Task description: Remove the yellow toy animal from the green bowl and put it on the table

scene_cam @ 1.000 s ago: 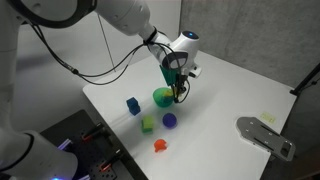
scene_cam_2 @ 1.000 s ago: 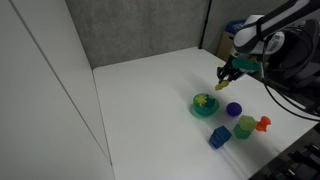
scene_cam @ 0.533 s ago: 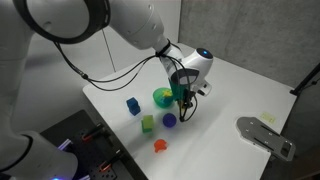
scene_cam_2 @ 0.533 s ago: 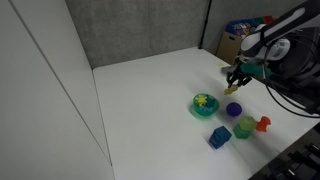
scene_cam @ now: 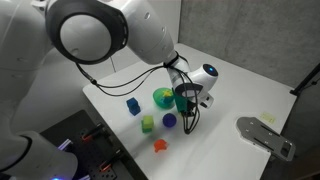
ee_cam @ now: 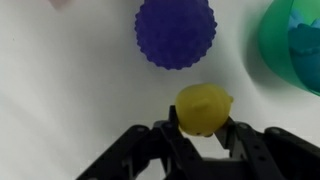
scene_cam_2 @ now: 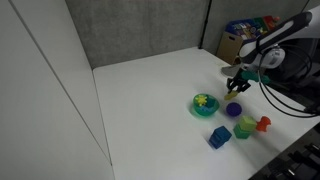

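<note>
gripper [ee_cam: 203,122] clamped on the yellow toy animal [ee_cam: 204,105], black fingers [ee_cam: 163,137] pressing it from both sides, per wrist view. Toy reads as a small rounded yellow lump, too blurred for any detail. It's outside the green bowl [ee_cam: 292,45], over bare white table [ee_cam: 60,100]. Can't tell if it touches the surface or hangs just above it

Wrist view: purple ball [ee_cam: 176,33], bumpy, sits just ahead of the toy and apart from it. Bowl rim is off to the right edge with something bluish inside

From where I stand, gripper [scene_cam_2: 236,87] points down at the table [scene_cam_2: 150,100], near the bowl [scene_cam_2: 205,106] and beside the purple ball [scene_cam_2: 233,109]. A yellow patch [scene_cam_2: 203,101] shows inside the bowl in that exterior view, can't tell what it is

Rest of the clutter is near the bowl: blue block [scene_cam_2: 219,137], yellow-green cube [scene_cam_2: 245,127], orange-red piece [scene_cam_2: 264,124], none touching the gripper

From the opposite exterior view: gripper [scene_cam: 188,112] low just behind the purple ball [scene_cam: 170,120], toy visible there as a small yellow piece between the fingers. Black cable [scene_cam: 140,72] loops from the arm to the wrist
</note>
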Controlling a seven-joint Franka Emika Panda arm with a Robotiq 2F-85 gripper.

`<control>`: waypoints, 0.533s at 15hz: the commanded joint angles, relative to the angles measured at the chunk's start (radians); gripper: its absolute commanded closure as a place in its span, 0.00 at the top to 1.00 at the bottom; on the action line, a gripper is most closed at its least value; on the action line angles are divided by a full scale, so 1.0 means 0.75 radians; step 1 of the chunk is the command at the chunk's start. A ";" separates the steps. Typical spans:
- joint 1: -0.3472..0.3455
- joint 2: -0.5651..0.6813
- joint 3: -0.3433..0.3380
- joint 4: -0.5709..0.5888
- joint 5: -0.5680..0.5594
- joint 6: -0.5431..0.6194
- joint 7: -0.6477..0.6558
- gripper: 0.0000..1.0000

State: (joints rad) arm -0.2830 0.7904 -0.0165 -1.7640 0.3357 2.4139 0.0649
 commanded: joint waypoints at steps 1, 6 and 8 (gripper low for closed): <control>-0.064 0.064 0.052 0.093 0.067 -0.077 -0.089 0.13; -0.089 0.108 0.069 0.136 0.098 -0.137 -0.137 0.62; -0.089 0.110 0.067 0.144 0.096 -0.157 -0.145 0.63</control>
State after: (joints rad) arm -0.3285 0.8561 0.0191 -1.6990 0.3846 2.3436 -0.0072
